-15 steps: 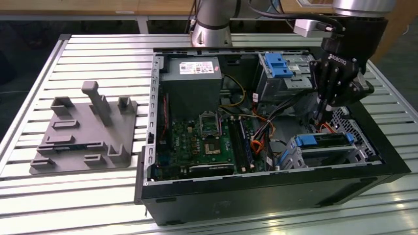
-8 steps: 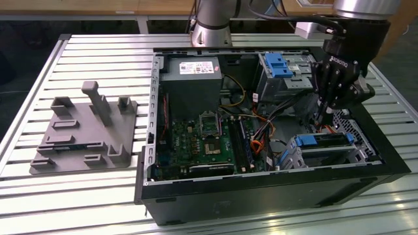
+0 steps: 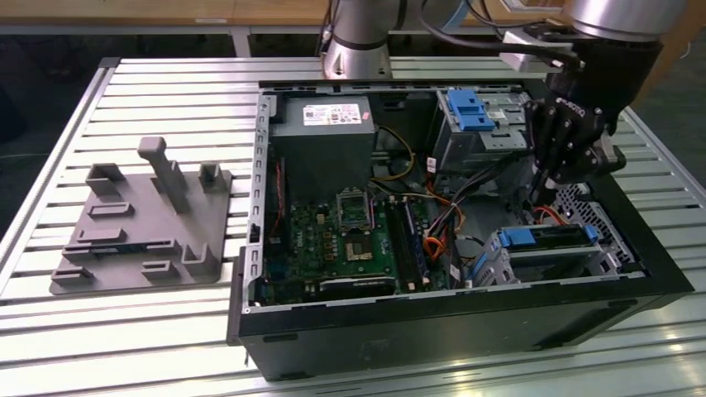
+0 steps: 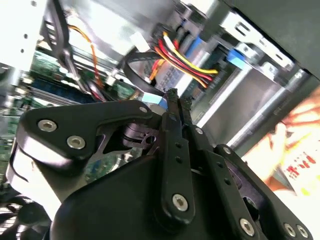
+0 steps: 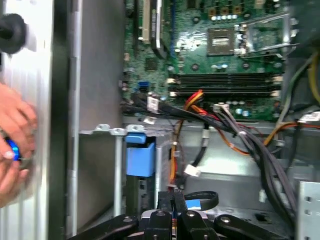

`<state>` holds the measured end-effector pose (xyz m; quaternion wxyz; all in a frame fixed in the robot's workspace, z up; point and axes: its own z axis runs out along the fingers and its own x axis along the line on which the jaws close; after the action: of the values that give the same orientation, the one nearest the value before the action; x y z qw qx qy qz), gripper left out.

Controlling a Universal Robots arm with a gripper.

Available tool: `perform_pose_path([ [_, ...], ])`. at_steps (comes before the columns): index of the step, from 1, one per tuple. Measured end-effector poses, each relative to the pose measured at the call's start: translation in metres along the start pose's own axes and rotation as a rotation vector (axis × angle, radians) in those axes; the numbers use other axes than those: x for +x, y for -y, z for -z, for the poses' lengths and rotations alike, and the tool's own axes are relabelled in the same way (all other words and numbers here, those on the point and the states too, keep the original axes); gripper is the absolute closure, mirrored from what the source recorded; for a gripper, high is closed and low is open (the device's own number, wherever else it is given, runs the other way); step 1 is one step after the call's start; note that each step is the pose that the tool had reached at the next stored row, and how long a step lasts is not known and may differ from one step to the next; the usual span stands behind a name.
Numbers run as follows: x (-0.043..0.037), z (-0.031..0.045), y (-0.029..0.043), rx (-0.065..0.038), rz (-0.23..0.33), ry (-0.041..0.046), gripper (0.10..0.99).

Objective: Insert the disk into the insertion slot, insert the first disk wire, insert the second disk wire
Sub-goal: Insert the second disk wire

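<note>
The disk (image 3: 548, 237), silver in a blue carrier, sits inside the insertion slot (image 3: 495, 266), a small grey cage at the case's near corner on the exterior view's right. Its blue handle (image 5: 140, 156) shows in the first wrist view. My black gripper (image 3: 543, 192) hangs inside the case just above and behind the slot. In both wrist views its fingers (image 4: 174, 102) are pressed together, shut on a black disk wire with a blue end (image 5: 194, 203) that loops away from the fingertips (image 5: 175, 197). A red-yellow-black wire bundle (image 4: 175, 55) runs toward the disk.
The open black computer case (image 3: 441, 322) stands on a slatted metal table (image 3: 144, 331). A larger grey cage with a blue latch (image 3: 472, 112) is at the back. The motherboard (image 3: 359, 240) and loose cables (image 5: 250, 145) lie beside me. A grey fixture plate (image 3: 138, 227) lies outside. A person's hand (image 5: 12, 145) rests outside the case wall.
</note>
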<state>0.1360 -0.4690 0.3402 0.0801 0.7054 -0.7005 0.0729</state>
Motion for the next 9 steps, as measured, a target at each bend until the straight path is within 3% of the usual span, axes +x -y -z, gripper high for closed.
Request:
perform_pose_path([
  [6, 0.0048, -0.0007, -0.0001, 0.001, 0.001, 0.0996, 0.945],
  [9, 0.0098, -0.0010, 0.0000, 0.001, 0.001, 0.1147, 0.945],
])
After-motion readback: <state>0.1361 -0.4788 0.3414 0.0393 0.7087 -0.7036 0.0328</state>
